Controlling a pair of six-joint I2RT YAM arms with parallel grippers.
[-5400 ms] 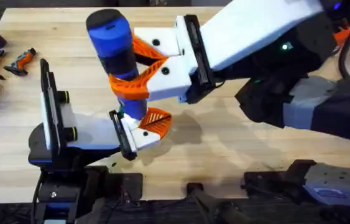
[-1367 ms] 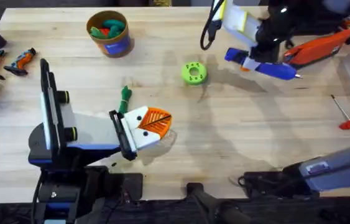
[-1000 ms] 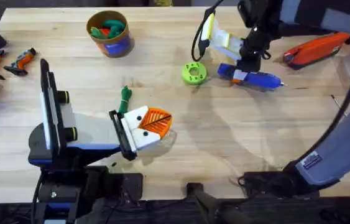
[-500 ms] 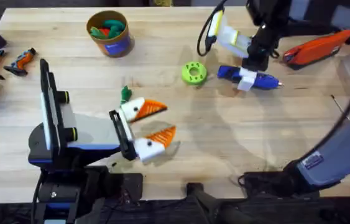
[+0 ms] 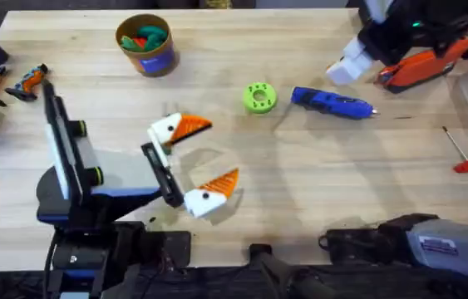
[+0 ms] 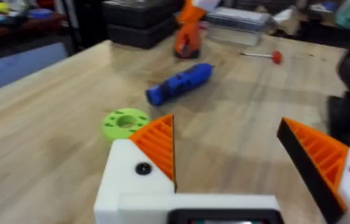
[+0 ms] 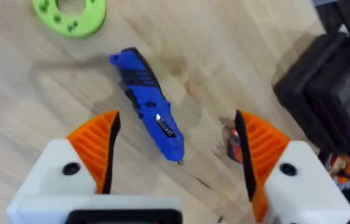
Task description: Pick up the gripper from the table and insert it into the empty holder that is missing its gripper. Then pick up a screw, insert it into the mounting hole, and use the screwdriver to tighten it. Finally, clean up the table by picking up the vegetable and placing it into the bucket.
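Observation:
My left gripper [image 5: 217,149] stands open at the table's middle left, with nothing between its fingers. Each of its white holder blocks [image 5: 167,130] carries an orange gripper wedge [image 5: 194,126]; I cannot tell which one was fitted. A dark screw spot [image 6: 142,168] shows on each block. The vegetable is hidden. The tan bucket [image 5: 145,41] with a blue band stands at the back left, toys inside. The blue screwdriver [image 5: 333,102] lies free on the table. My right gripper [image 7: 176,124] hovers open above the screwdriver [image 7: 147,93], raised at the back right.
A lime-green disc [image 5: 258,97] lies just left of the screwdriver. A red-handled tool [image 5: 462,154] rests at the right. An orange and black tool [image 5: 425,66] sits at the back right. Small tools [image 5: 9,81] lie at the far left edge.
My right gripper laid the screwdriver down beside the disc, let go and rose to the back right. My left gripper went from shut to wide open; its far finger now covers the vegetable's spot.

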